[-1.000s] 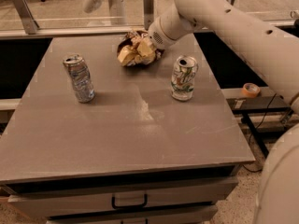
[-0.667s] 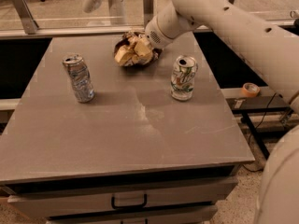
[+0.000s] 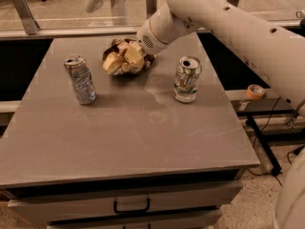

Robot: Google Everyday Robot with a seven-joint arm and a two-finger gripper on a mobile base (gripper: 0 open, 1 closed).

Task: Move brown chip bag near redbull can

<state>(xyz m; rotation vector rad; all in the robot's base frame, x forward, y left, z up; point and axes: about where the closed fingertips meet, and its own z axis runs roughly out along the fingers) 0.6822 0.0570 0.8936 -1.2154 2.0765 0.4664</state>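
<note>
pincer (image 3: 141, 56) at bag (image 3: 122, 58), white can (image 3: 187, 80) near

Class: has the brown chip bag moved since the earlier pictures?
Yes: the brown chip bag moved left toward the redbull can, with the gripper at its right side.

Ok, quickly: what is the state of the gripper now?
Gripper: right at the brown chip bag, on the far part of the table; open or closed cannot be told.
</note>
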